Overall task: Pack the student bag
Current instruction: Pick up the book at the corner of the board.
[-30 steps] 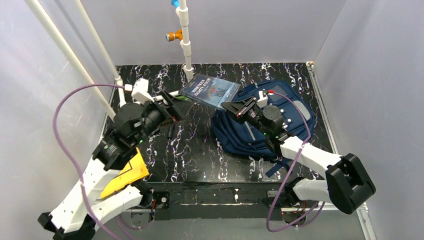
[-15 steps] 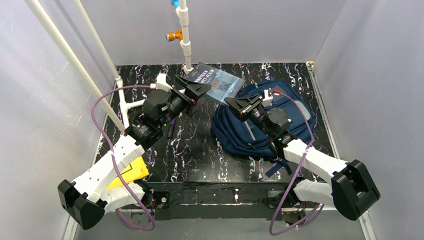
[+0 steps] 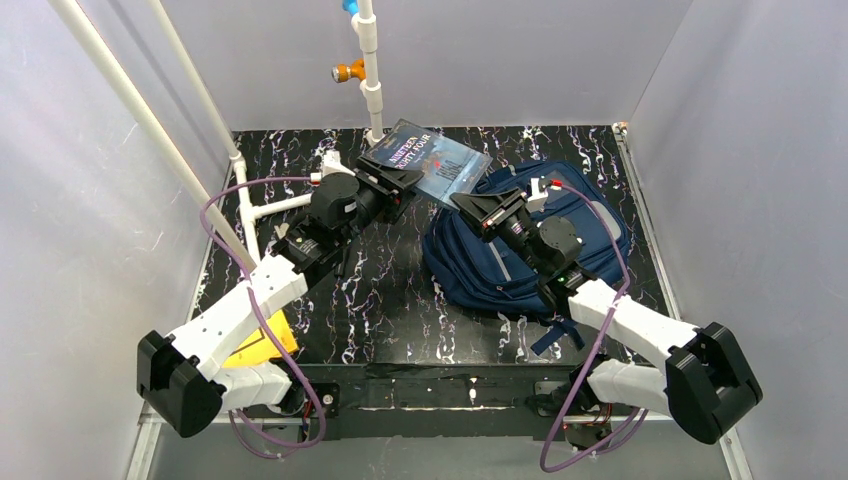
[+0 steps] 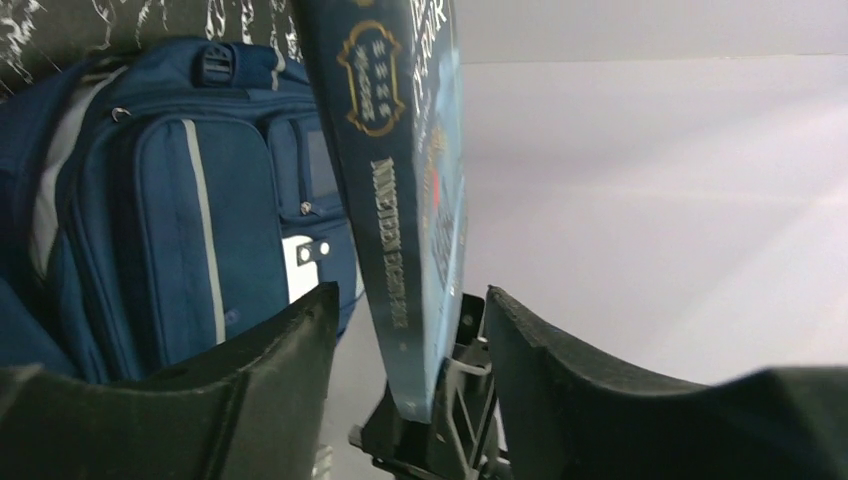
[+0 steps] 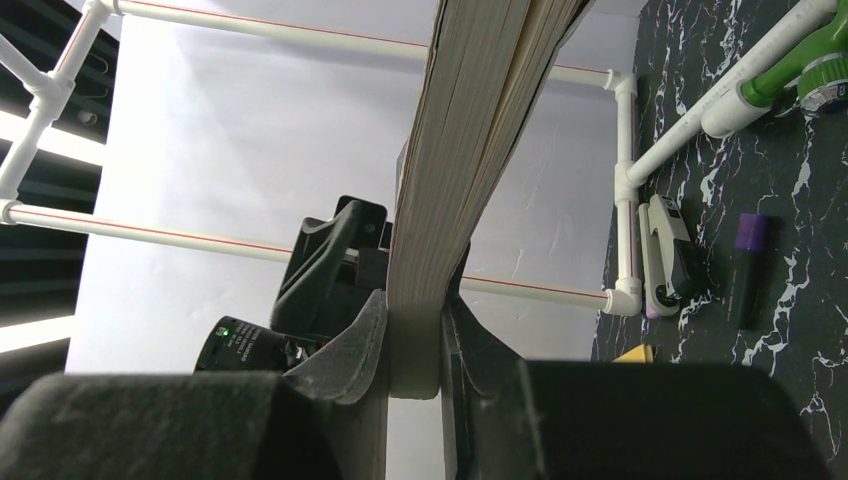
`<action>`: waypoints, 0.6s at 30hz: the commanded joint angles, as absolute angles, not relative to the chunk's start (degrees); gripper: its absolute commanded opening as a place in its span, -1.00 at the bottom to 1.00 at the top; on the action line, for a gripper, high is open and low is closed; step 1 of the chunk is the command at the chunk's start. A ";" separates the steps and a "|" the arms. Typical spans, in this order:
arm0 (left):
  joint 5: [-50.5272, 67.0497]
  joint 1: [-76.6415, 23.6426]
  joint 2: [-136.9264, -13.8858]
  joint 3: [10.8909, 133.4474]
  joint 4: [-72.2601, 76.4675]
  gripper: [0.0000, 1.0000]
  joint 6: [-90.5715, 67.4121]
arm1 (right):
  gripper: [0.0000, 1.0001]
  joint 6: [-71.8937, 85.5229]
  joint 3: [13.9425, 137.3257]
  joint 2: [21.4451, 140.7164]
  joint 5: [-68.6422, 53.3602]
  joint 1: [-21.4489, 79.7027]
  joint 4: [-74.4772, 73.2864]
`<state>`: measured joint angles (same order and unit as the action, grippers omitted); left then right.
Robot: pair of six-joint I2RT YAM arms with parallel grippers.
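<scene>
The navy student bag (image 3: 470, 270) lies flat on the right half of the black marbled table; it also shows in the left wrist view (image 4: 150, 220). A blue hardback book (image 3: 435, 160) is held in the air, tilted, just left of the bag's top. My right gripper (image 3: 470, 205) is shut on the book's page edge (image 5: 480, 130); its jaws (image 5: 415, 300) press both covers. My left gripper (image 3: 395, 180) is open, its fingers either side of the book's spine (image 4: 400, 200) with gaps on both sides (image 4: 410, 295).
A white pipe frame (image 3: 372, 90) stands at the back and left. A yellow object (image 3: 255, 340) lies at the near left. A purple marker (image 5: 748, 265), a white stapler-like item (image 5: 668, 255) and a green-capped object (image 5: 815, 55) lie on the table. Grey walls surround the table.
The book has shifted only slightly, still tilted in the air. My left arm has swung right and toward the back, following the book's left edge. My right gripper has stayed shut on the book.
</scene>
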<state>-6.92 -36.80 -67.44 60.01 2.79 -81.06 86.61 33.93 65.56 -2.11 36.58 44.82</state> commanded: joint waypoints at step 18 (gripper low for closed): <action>-13.91 -36.91 -67.41 53.85 21.93 -1.00 -65.52 | 0.06 72.77 40.73 57.79 -5.65 36.83 29.34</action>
